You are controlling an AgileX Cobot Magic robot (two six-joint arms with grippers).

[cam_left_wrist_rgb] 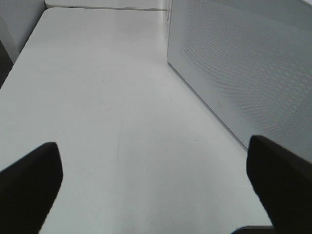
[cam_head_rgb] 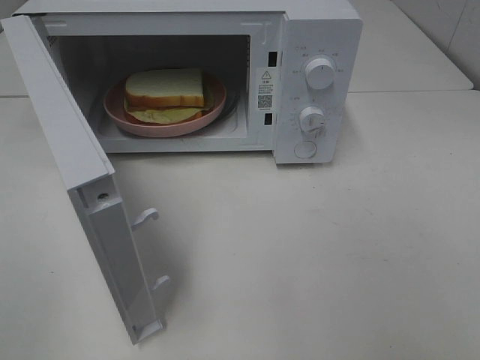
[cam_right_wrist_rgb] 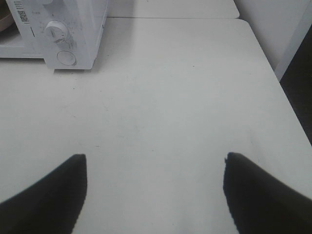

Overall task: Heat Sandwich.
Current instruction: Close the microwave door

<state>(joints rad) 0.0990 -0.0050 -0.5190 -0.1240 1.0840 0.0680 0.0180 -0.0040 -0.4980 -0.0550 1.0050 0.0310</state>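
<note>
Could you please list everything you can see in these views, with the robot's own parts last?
microwave: one, white, at the table's back
door: one, white, swung open to the front left
plate: one, pink, inside the microwave
sandwich: one, white bread with tan crust, on the plate
knobs: two, white, on the microwave's right panel, one above the other
button: one, white, round, below the knobs
table: one, off-white, under everything
left gripper: one, black, jaws open, above bare table
right gripper: one, black, jaws open, above bare table
</note>
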